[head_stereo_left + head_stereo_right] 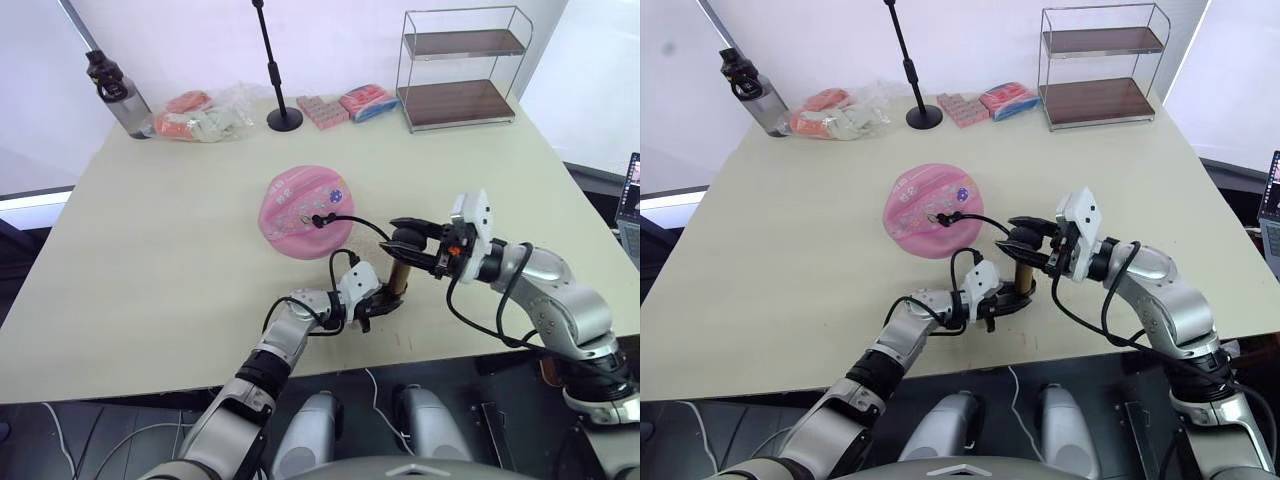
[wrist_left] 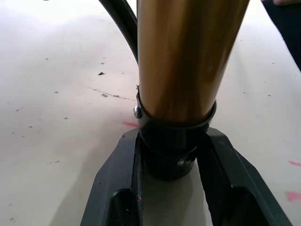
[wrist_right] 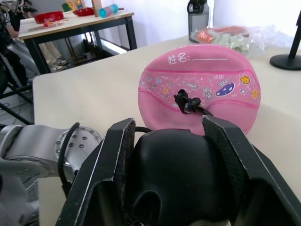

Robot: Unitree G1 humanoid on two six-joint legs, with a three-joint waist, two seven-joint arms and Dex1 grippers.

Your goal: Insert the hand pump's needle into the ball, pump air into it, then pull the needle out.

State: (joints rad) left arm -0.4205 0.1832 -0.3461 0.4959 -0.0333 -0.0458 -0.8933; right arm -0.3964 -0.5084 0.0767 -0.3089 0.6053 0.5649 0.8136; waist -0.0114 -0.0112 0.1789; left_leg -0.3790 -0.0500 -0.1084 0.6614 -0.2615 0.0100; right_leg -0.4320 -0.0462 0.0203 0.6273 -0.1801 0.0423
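Left claw point(image 1: 375, 305) clamps glossy bronze pump cylinder point(image 2: 188, 61).

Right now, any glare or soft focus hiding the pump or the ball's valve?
Left wrist view: bright sheen along the hand pump, its black base cap still readable. Right wrist view: handle looms soft up close, ball and fitting sharp. Eye views: even light, no glare.

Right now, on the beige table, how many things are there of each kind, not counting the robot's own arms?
Pink rubber ball: 1
Gold-bronze hand pump: 1
Dark water bottle: 1
Clear plastic bag of items: 1
Black round-based stand: 1
Flat colourful packets: 2
Two-tier wire shelf: 1
Total: 8
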